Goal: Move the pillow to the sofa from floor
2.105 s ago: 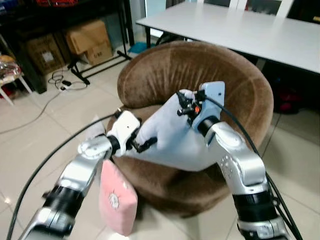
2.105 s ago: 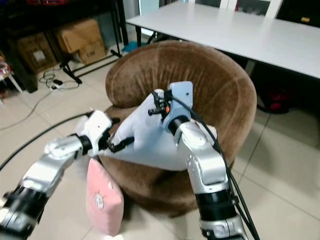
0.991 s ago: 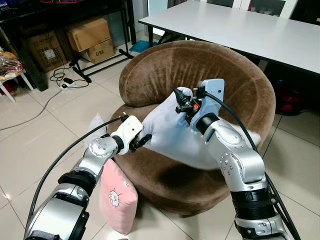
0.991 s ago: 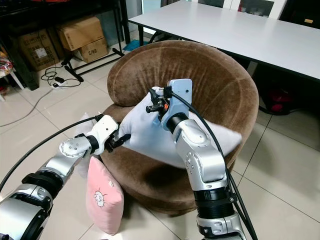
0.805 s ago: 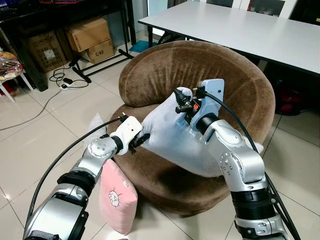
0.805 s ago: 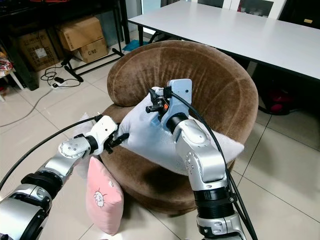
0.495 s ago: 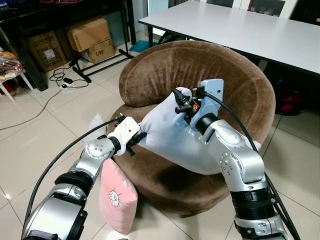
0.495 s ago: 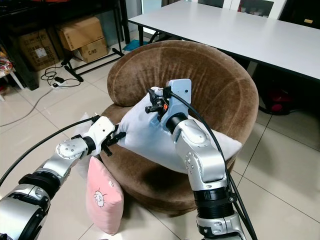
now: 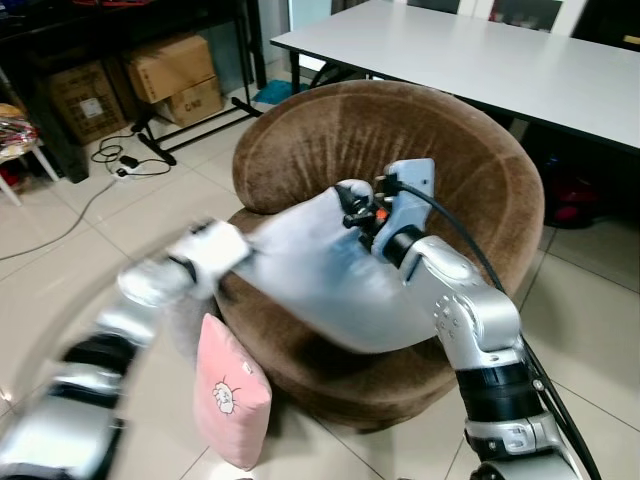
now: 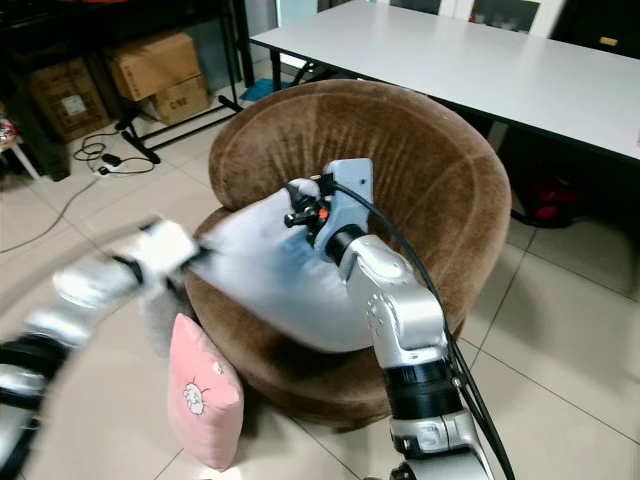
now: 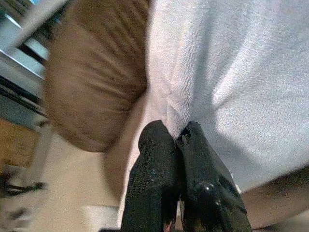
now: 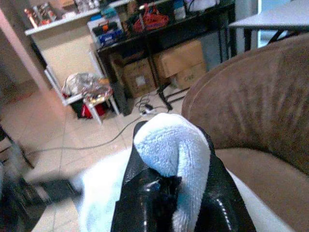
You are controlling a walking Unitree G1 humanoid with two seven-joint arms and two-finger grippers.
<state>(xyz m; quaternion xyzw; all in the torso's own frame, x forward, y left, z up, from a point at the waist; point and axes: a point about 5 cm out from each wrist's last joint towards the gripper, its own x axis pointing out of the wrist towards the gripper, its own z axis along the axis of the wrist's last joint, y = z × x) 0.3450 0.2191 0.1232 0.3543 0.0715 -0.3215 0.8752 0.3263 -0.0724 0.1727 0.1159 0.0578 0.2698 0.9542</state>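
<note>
so the white pillow [image 9: 310,270] is draped over the seat of the brown sofa [image 9: 470,170], held at two corners. right gripper [image 12: 169,186] is pinched on a bunched top corner, left gripper [image 11: 176,145] is clamped on the opposite edge seam. It looks super light and floppy and sags wherever it's unsupported, so corners and seams are the sensible places to grab, the fleece gives decent grip
</note>
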